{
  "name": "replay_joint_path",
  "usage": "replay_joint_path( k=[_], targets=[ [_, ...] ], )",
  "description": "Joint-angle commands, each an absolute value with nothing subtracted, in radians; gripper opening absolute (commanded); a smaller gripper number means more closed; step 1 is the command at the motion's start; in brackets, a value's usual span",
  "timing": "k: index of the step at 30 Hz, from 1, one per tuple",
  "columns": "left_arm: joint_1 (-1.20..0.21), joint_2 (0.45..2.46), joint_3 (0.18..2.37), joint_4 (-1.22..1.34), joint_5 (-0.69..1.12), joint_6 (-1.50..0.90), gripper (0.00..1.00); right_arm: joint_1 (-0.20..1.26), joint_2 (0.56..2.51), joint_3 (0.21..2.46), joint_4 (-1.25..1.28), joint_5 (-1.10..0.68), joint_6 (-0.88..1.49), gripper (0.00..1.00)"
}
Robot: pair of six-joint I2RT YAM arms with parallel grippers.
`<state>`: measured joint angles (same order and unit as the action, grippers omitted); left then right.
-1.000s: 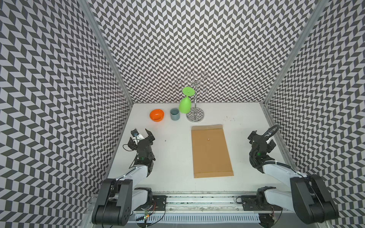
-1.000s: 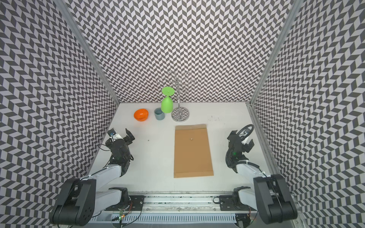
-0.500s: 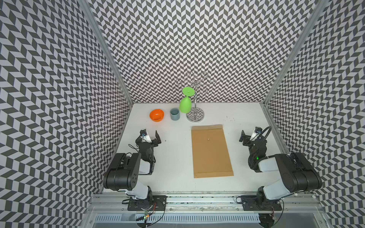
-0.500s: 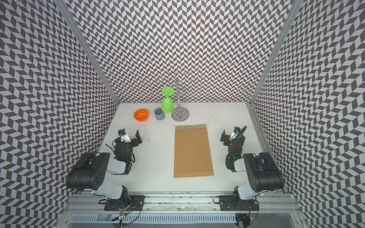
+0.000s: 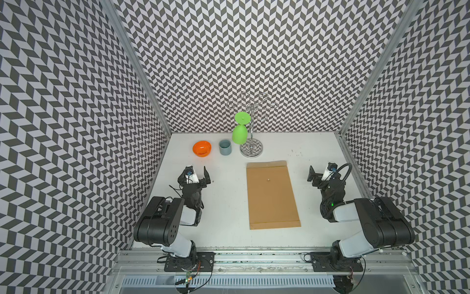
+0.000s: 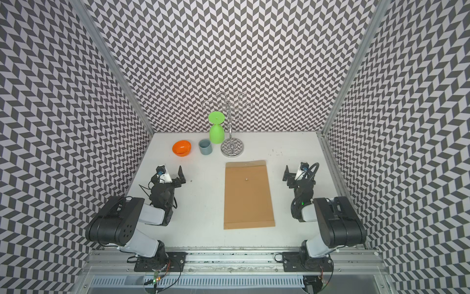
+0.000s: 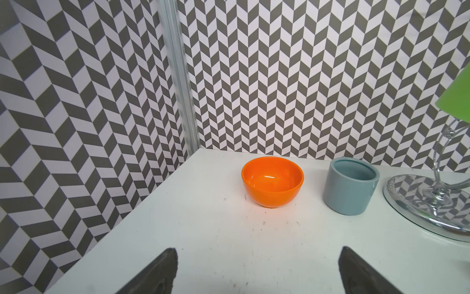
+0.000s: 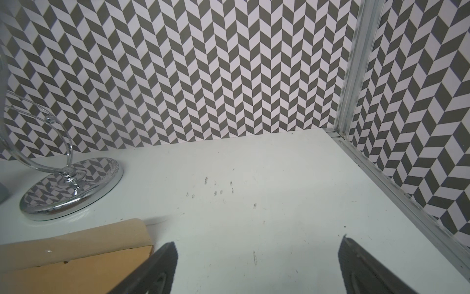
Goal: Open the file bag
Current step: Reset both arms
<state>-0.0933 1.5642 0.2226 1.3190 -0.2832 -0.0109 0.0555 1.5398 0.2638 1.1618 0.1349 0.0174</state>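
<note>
One white table fills the floor of the patterned booth, and two black-and-white arms rise from its near edge, the left arm and the right arm, one on each side. One file bag, a long brown paper rectangle, lies flat in the middle of the table between the arms and touches neither. A narrow flap is folded along its far edge, which sits just in front of the stand. There are two grippers. The left gripper has its jaws spread wide with only bare table between them, and it points toward the bowl and cup. The right gripper is spread just as wide, also holding nothing, just beside the bag's far right corner. At the back stands one chrome stand on a round mirrored base, with one green goblet hanging upside down from it. To its left are one grey-blue cup, upright, then one orange bowl, near each other but apart. One small round button sits on the bag below the flap. No string can be made out.
</note>
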Motion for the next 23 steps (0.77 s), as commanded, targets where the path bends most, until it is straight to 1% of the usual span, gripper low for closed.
replay_joint_path(
  k=[1,7,16,18,23],
  targets=[
    [-0.093,1.561,0.219,1.336,-0.3,0.003,1.0,0.051,1.543,0.259,1.261,0.124,0.0,0.99],
    [-0.049,1.558,0.245,1.279,-0.198,-0.014,1.0,0.052,1.543,0.259,1.26,0.125,0.0,0.99],
    [-0.049,1.56,0.252,1.27,-0.196,-0.014,1.0,0.051,1.544,0.258,1.261,0.125,0.0,0.99],
    [-0.031,1.572,0.271,1.245,-0.159,-0.024,1.0,0.052,1.544,0.259,1.262,0.124,0.0,0.99],
    [-0.054,1.552,0.238,1.287,-0.196,-0.007,1.0,0.052,1.543,0.257,1.262,0.124,0.0,0.99]
  ],
)
